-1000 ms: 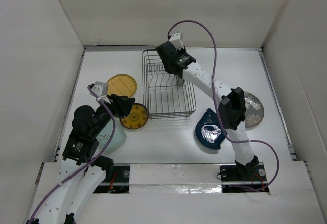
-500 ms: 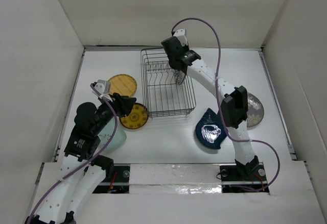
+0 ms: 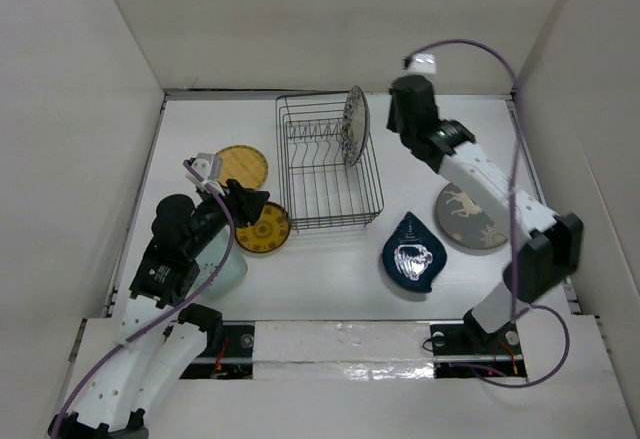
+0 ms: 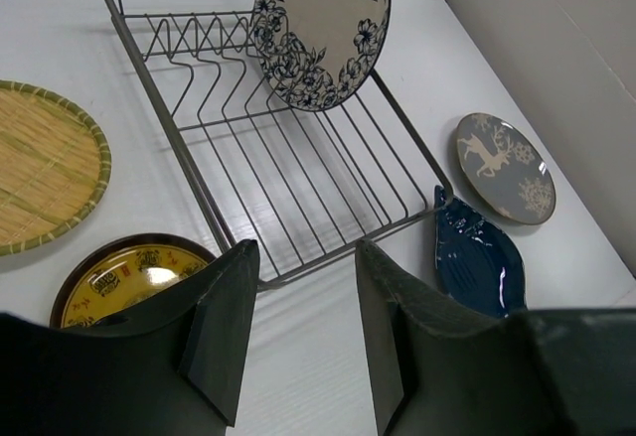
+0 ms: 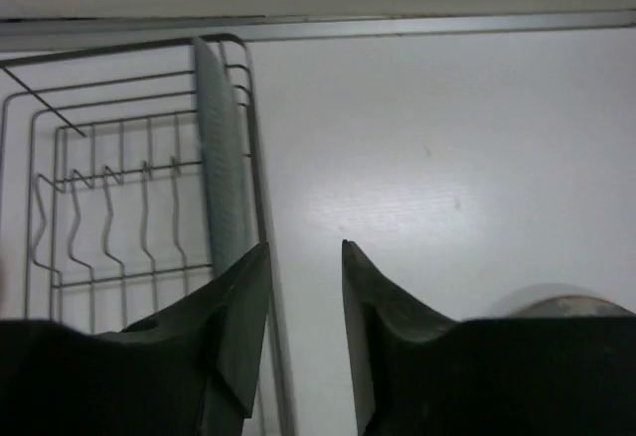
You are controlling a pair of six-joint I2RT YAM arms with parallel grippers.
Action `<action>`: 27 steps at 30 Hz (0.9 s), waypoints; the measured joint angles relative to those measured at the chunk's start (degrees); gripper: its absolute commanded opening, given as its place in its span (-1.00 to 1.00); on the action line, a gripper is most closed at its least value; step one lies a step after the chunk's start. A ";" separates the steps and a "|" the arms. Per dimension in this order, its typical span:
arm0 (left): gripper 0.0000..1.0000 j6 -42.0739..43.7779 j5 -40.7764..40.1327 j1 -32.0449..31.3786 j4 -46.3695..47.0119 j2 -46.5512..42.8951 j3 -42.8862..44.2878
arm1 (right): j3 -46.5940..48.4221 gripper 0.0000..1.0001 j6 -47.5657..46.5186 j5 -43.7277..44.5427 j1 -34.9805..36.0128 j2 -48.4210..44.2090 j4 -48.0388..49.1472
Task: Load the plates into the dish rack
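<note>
At the rack's (image 3: 330,227) right end the floral plate (image 3: 353,125) stands on edge. My right gripper (image 5: 303,257) hangs barely open beside it, left gripper (image 4: 301,252) open by the small dark plate (image 4: 129,272); I'd pinch its rim squarely, then slot it between tines (image 4: 214,98).
</note>
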 measured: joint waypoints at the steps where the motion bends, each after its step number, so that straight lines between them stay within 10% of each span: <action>1: -0.24 0.00 0.02 0.00 -0.02 -0.07 0.00 | -6.51 -1.00 1.33 -1.57 -1.53 -4.96 2.91; 8: -1.00 0.07 0.37 -0.02 -0.22 -1.95 0.00 | -53.13 -0.92 17.64 -10.67 -26.27 -38.56 19.28; 13: -1.00 0.15 0.35 -0.42 -0.22 -3.91 0.00 | -70.66 0.31 26.01 -15.89 -43.78 -49.48 19.67; 17: -0.48 0.20 0.28 -0.90 -0.24 -4.85 0.00 | -75.12 0.54 28.06 -22.53 -56.35 -53.75 18.71; 27: -0.31 0.11 0.00 -2.19 -0.31 -6.58 0.00 | -79.23 0.54 28.30 -43.34 -70.14 -43.39 21.46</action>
